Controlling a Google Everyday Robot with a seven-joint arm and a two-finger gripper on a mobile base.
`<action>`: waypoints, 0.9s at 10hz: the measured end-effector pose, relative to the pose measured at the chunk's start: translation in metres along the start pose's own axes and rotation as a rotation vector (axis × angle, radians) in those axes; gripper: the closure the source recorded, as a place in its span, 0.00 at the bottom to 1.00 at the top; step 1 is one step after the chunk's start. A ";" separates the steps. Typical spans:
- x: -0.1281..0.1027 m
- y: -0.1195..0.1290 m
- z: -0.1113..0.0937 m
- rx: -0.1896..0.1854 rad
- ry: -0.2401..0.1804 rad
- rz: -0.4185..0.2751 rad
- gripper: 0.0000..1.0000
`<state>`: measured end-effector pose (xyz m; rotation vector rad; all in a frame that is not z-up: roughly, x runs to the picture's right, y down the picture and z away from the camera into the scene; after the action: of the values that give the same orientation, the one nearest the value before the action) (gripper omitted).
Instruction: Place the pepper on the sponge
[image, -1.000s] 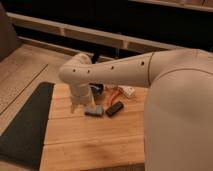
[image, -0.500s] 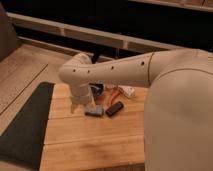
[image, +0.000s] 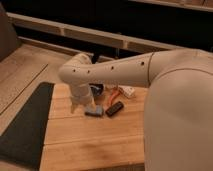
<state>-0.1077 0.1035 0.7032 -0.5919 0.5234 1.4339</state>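
1. pepper (image: 112, 96): we see it as a small slender orange-red thing lying on the wooden table (image: 90, 145), towards the far side of the tabletop. nothing holds it.
2. just to the right of the pepper sits a small white boxy object (image: 128, 91); we cannot tell whether the two touch.
3. to its left, partly hidden behind the arm, is a dark bowl (image: 98, 88).
4. nearer to us than the pepper lies a black block (image: 114, 108), set at a slant, close to the pepper but apart from it.
5. the sponge (image: 93, 111), a flat blue-grey pad, lies just left of the black block, and its top is bare; the pepper is not on it.
6. the gripper (image: 75, 107) hangs over the table just left of the sponge, pointing downward. its jaws stand wide apart, and we see nothing held in them. we cannot tell whether it touches the sponge or the wood.
7. the white arm (image: 115, 72) reaches in from the right, crosses above the bowl, and bends down at a rounded joint to the gripper.
8. the robot's large white body (image: 180, 115) fills the right side of the view and covers that end of the table.
9. a dark mat (image: 25, 125) lies along the left edge of the table.
10. behind the table we see a pale ledge (image: 90, 35) running across a dark background.
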 end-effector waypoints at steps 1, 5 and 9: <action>0.000 0.000 0.000 0.000 0.000 0.000 0.35; 0.000 0.000 0.000 0.000 0.000 0.000 0.35; -0.001 0.000 -0.001 0.003 -0.005 -0.002 0.35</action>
<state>-0.1073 0.1025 0.7029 -0.5865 0.5208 1.4318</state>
